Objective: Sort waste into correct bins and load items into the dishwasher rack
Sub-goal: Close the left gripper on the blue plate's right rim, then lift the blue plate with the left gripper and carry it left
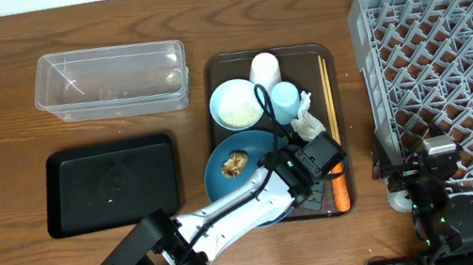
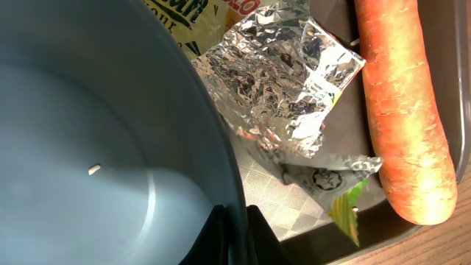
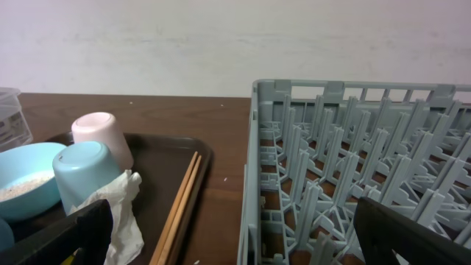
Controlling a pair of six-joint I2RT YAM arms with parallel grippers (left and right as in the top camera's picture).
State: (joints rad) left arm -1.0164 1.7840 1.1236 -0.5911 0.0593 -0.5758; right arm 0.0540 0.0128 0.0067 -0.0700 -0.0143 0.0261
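Orange carrot (image 1: 341, 194) lies parallel to chopsticks (image 1: 327, 90); left gripper (image 2: 234, 222) pinches plate (image 2: 88, 147).

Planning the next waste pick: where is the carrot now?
Overhead, the carrot lies in the brown tray's near right corner, right of the foil wrapper and dark-blue plate.

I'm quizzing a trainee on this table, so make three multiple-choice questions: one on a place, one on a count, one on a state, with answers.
1. Where is the carrot? A on the dark-blue plate; B off the brown serving tray altogether; C on that tray, off the plate.
2. How many cups are in view? A one; B two; C four.
3. The left tool is: A shut on the plate's rim; B wide open, empty; C shut on the carrot.
C, it lies in the tray's corner; B, a white cup and a light-blue cup; A, it pinches the rim in the left wrist view.
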